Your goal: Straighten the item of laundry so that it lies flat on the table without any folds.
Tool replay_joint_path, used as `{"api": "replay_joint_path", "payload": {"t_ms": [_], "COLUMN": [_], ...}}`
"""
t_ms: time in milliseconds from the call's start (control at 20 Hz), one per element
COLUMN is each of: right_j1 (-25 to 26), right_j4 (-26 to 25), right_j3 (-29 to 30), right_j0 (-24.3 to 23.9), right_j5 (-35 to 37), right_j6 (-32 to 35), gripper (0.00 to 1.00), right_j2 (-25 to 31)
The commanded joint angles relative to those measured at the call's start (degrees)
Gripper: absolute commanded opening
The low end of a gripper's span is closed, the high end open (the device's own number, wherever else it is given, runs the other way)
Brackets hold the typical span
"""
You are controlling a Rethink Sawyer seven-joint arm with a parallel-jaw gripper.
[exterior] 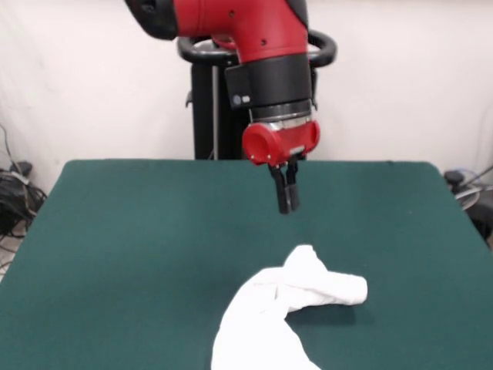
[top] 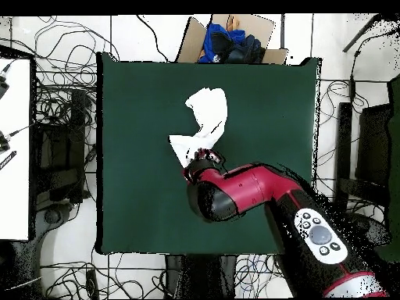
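Clearly the item of laundry (exterior: 286,308) is far from flat: it lies bunched on the table (exterior: 139,247) as a white, twisted heap, with a thick rolled lobe sticking out to one side and a longer band running off the front view's bottom edge. In the overhead view it shows as a crooked white strip (top: 205,121) in the middle of the green top, toward the side away from the robot's base. Only plain white cloth shows; no print is visible. It looks light, soft and limp, so I judge it will drape and drag rather than hold any shape, and a pinch on a fat roll would likely lift several layers together. A better hold would be a single free edge or corner at one end of the strip, pinched low against the table and pulled outward to unroll the twist. The gripper (exterior: 285,193) hangs above the table just behind the heap, apart from the cloth, its two dark fingers pressed together with nothing between them. As for containers, a cardboard box (top: 266,35) sits just beyond the table's far edge in the overhead view, holding dark and blue cloth (top: 226,43); nothing else on the table holds anything.
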Motion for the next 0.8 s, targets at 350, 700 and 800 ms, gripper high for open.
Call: {"api": "replay_joint_path", "payload": {"t_ms": [350,700,800], "right_j1": [3.2,6.6,6.7], "right_j4": [-3.3,-5.1,-5.5], "right_j3": [-2.8,-5.9,-6.4], "right_j0": [6.9,9.1,9.6], "right_j5": [4.3,3.4,3.4], "right_j6": [3.3,4.0,4.1], "gripper": [0.0,0.0,0.0], "right_j2": [-2.7,-5.6,-6.5]}}
